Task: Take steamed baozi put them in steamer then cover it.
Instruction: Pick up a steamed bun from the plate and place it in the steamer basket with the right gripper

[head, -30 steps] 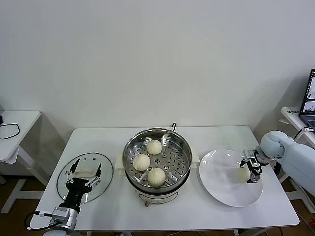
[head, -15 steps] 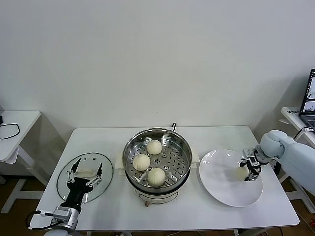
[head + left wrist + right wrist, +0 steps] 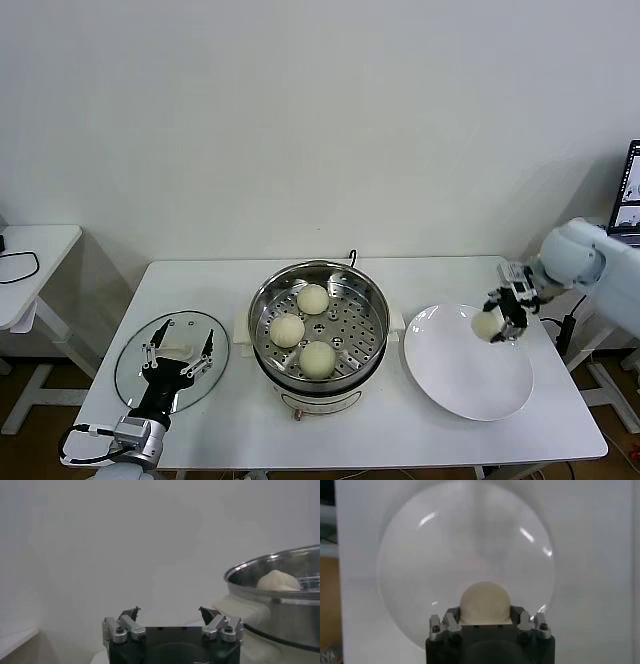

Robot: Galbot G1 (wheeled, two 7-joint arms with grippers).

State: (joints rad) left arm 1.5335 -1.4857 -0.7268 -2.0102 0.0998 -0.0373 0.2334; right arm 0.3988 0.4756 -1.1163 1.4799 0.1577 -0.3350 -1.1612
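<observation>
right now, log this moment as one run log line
right gripper: shut on baozi, above plate | steamer: three baozi inside, uncovered | left gripper: open, over cover | step: carry baozi to steamer

Steamer [image 3: 280, 595]: cut off by the left wrist view's edge; only part of its rim and wall shows. One baozi [image 3: 278, 580] inside: lower half hidden behind that rim. Held baozi [image 3: 485, 602]: underside hidden by the right gripper [image 3: 485, 622]. Laptop [image 3: 630, 195], beyond the plate [image 3: 450, 380]: cropped.
</observation>
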